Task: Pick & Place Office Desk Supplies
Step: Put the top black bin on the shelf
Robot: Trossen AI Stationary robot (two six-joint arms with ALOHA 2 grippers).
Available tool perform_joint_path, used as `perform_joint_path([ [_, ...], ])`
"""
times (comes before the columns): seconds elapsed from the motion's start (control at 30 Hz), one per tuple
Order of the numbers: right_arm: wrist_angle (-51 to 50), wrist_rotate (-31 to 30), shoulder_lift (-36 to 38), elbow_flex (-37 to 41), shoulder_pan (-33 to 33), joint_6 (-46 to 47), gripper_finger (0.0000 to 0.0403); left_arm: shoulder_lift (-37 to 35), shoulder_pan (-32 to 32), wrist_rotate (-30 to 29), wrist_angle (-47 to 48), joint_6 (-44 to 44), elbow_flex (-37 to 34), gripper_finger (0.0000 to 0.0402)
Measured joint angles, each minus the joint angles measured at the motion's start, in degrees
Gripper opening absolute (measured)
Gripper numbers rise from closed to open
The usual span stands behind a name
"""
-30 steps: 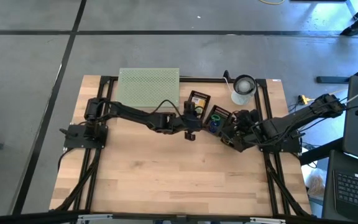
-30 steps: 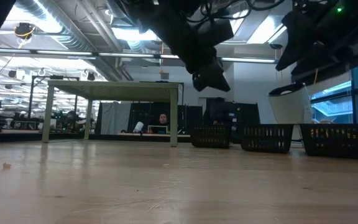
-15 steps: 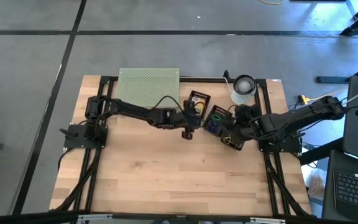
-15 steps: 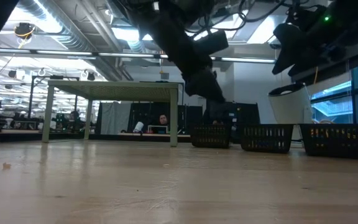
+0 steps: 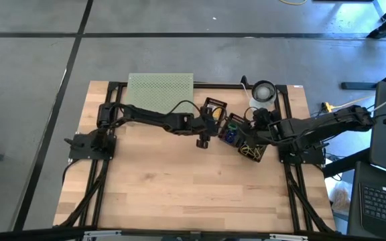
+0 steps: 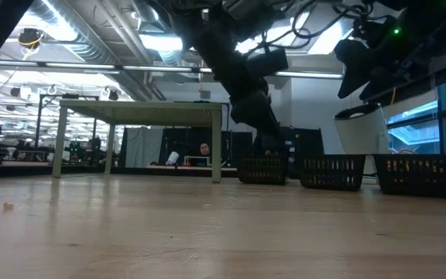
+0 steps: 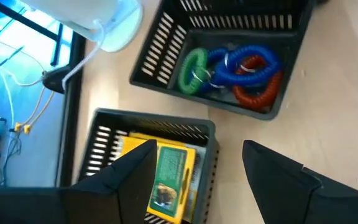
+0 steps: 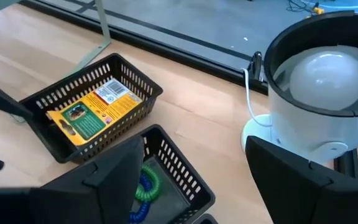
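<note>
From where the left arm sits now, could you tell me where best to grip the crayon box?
Probably by its long edges, coming down from above: the crayon box lies flat in a walled black basket, so its sides are fenced off. The open left hand hangs over it.

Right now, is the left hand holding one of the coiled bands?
No: the left hand is open and empty, and the coiled bands lie in their black basket.

The yellow-green crayon box (image 8: 92,111) carries printed labels, but no text on it is legible.

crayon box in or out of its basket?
In. The crayon box lies flat inside the basket, and the left wrist view agrees.
</note>
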State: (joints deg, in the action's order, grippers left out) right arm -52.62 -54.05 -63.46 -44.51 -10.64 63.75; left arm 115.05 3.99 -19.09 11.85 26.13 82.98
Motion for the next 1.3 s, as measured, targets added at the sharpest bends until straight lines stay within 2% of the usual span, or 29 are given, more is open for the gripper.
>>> perform_joint_path([
  [0.27, 0.2, 1.2, 0.0, 0.0, 1.9, -0.2, 0.0286, 0.4, 1.5, 3.8, 4.3, -2.1, 1.4, 0.0224],
  [0.43, 0.3, 1.2, 0.0, 0.0, 2.4, -0.3, 0.0286, 1.5, 2.2, 3.5, 5.0, -3.8, 1.5, 0.0224],
  [0.57, 1.0, 1.1, 0.0, 0.0, 2.5, -3.0, 0.0286, 1.6, 1.4, 0.5, 5.4, -1.6, 1.4, 0.0221],
  [0.73, 7.4, 1.4, 0.0, 0.0, 2.5, -12.8, 0.0286, -0.8, -1.2, -5.9, 4.6, 3.0, 1.4, 0.0216],
  [0.87, 14.5, 4.0, -0.7, 0.0, 2.5, -21.2, 0.0286, -3.1, -3.9, -9.0, 5.6, 3.5, 1.5, 0.0214],
  [1.1, 23.3, 6.5, -8.8, 0.0, 2.8, -38.5, 0.0286, -8.6, -8.5, -19.0, 14.1, 0.9, 1.4, 0.0211],
  [1.17, 26.5, 9.3, -12.1, 0.0, 3.3, -45.9, 0.0286, -10.3, -9.4, -21.3, 17.9, -1.9, 1.4, 0.021],
  [1.3, 36.1, 19.9, -18.3, 0.0, 4.8, -58.2, 0.0286, -13.8, -10.3, -21.9, 25.0, -10.0, 1.4, 0.021],
])
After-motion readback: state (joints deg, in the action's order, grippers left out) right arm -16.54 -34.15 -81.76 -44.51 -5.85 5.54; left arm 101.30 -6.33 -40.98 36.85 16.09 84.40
